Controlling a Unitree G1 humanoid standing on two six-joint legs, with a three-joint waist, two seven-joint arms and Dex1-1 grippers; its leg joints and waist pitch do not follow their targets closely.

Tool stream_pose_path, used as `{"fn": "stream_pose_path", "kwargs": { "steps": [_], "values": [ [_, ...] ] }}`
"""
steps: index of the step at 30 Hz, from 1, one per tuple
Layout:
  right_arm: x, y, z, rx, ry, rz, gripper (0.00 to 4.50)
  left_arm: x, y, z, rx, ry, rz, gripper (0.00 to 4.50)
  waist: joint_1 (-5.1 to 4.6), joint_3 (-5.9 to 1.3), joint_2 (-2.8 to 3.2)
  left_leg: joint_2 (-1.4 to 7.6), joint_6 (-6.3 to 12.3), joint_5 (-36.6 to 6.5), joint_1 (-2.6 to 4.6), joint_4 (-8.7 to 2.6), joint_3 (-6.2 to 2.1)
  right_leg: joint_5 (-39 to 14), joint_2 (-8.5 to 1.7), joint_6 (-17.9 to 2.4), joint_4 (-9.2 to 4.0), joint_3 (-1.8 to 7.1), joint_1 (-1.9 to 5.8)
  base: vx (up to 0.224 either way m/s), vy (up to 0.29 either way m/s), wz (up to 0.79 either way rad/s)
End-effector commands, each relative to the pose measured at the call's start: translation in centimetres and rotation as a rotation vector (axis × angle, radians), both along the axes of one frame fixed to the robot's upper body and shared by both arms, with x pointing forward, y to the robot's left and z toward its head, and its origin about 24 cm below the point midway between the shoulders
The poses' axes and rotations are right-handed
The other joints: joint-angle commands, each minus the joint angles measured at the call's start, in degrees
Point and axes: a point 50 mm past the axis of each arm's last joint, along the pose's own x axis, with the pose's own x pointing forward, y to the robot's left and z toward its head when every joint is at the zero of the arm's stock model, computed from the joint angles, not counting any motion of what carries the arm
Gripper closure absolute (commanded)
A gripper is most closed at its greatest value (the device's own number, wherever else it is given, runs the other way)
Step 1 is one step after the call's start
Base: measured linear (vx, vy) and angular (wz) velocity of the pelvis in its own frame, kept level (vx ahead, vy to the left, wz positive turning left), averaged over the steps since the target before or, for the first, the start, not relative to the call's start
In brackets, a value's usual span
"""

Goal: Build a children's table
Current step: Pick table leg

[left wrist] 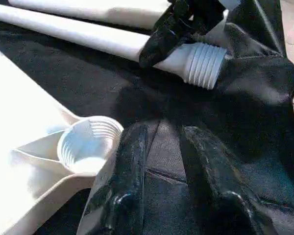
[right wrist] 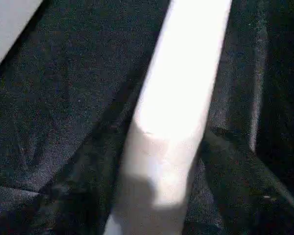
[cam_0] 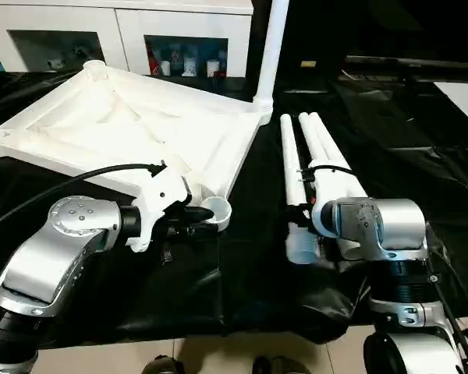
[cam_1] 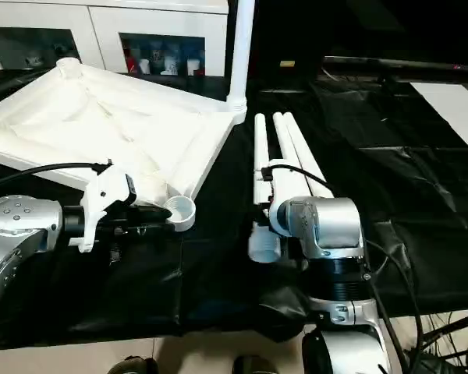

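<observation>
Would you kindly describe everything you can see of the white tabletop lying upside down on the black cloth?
The tabletop is white, plastic-looking, rectangular, lying upside down with raised ribs crossing its underside. Round sockets sit at its corners; the near socket is empty and threaded inside. One leg stands upright in the far right corner. It rests on the black cloth, with the left gripper beside the near socket.

My left arm bends in from the side, forearm level, left gripper [left wrist: 161,161] lying low and pointing across toward my right. Its two black fingers [left wrist: 130,161] stand a little apart, nothing between them. My right forearm reaches forward, wrist bent steeply down, right gripper [left wrist: 179,27] beneath it, fingers straddling a leg [right wrist: 174,122].
</observation>
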Motion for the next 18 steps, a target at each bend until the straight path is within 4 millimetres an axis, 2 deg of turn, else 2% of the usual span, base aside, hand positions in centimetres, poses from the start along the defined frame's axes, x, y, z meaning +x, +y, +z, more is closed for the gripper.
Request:
{"fn": "stream_pose_path", "kwargs": {
  "steps": [1, 4, 6, 7, 8, 9, 10, 14, 15, 17, 18],
  "values": [
    [-0.1, -0.4, -0.6, 0.005, 0.018, -0.024, 2.03, -0.2, -0.4, 0.2, 0.001, -0.004, -0.020, 3.12, 0.22, -4.84, 0.89, 1.16, -3.88, -11.23, 1.55, -3.79, -0.77, -15.65, -2.77, -6.46, -3.83, 2.36, 2.95, 0.000, 0.000, 0.00],
    [-0.1, -0.7, -0.8, 0.004, 0.016, -0.049, 2.28, -0.1, -0.6, 0.3, -0.045, 0.003, -0.026, 3.12, 0.23, -4.83, 1.08, 1.10, -4.13, -11.51, 1.60, -3.74, -0.75, -15.05, -2.73, -6.77, -3.79, 2.37, 2.94, 0.000, 0.000, 0.00],
    [-0.2, -0.9, -0.9, 0.005, 0.008, -0.072, 2.44, 0.0, -0.8, 0.5, -0.077, 0.015, -0.027, 3.12, 0.29, -4.84, 0.96, 1.08, -4.18, -11.81, 1.65, -3.72, -0.71, -15.04, -2.69, -7.01, -3.84, 2.36, 2.93, 0.000, 0.000, 0.00],
    [-0.2, -1.1, -0.9, 0.008, 0.008, -0.082, 2.50, 0.3, -1.0, 0.6, -0.091, -0.014, -0.006, 3.12, 0.26, -4.81, 1.04, 1.05, -4.15, -12.00, 1.56, -3.74, -0.73, -15.08, -2.65, -6.99, -3.85, 2.37, 2.99, 0.000, 0.000, 0.00],
    [-0.3, -1.1, -1.0, 0.010, 0.008, -0.087, 2.54, 0.6, -1.1, 0.8, -0.098, -0.038, 0.009, 2.86, 0.30, -4.76, 1.00, 1.10, -4.16, -12.93, 1.75, -3.71, -0.73, -15.86, -2.65, -6.73, -4.11, 2.35, 2.87, 0.000, 0.000, 0.00],
    [-0.3, -1.2, -1.0, 0.012, 0.002, -0.099, 2.56, 1.0, -1.2, 0.9, -0.114, -0.067, 0.044, 2.80, 0.30, -4.79, 1.04, 1.10, -4.22, -12.99, 1.70, -3.75, -0.79, -15.96, -2.63, -6.61, -4.07, 2.33, 2.98, 0.000, 0.000, 0.00],
    [-0.4, -1.3, -1.0, 0.014, -0.009, -0.112, 2.56, 2.0, -1.4, 1.3, -0.161, -0.134, 0.123, 2.80, 0.23, -4.68, 1.06, 1.07, -4.30, -13.74, 1.58, -3.81, -0.82, -16.72, -2.57, -6.29, -4.32, 2.33, 2.99, 0.000, 0.000, 0.00],
    [-0.4, -1.4, -0.9, 0.017, -0.029, -0.132, 2.64, 2.7, -1.6, 1.6, -0.189, -0.180, 0.178, 2.61, 0.29, -4.82, 1.00, 1.00, -4.25, -14.66, 1.57, -3.78, -1.04, -19.43, -2.72, -4.94, -4.62, 2.20, 3.08, 0.000, 0.000, 0.00],
    [-0.3, -1.6, -0.5, 0.008, -0.062, -0.165, 2.65, 3.2, -1.9, 1.9, -0.251, -0.222, 0.240, 2.41, 0.12, -4.86, 1.02, 0.99, -4.21, -14.54, 1.49, -3.74, -1.08, -19.49, -2.69, -4.71, -4.62, 2.19, 3.04, 0.000, 0.000, 0.00],
    [-0.3, -1.7, -0.3, 0.003, -0.081, -0.184, 2.66, 3.5, -1.9, 2.2, -0.275, -0.269, 0.279, 2.39, 0.23, -5.01, 0.98, 1.00, -4.03, -13.96, 1.47, -3.63, -1.08, -18.74, -2.64, -4.78, -4.74, 2.18, 3.05, 0.000, 0.000, 0.00],
    [0.0, -1.8, 0.6, -0.005, -0.157, -0.230, 2.66, 4.0, -2.0, 2.6, -0.312, -0.319, 0.324, 2.37, 0.31, -5.01, 1.02, 0.96, -3.92, -13.96, 1.41, -3.68, -1.08, -19.18, -2.66, -4.47, -4.89, 2.16, 2.96, 0.000, 0.000, 0.00]
  ]
}}
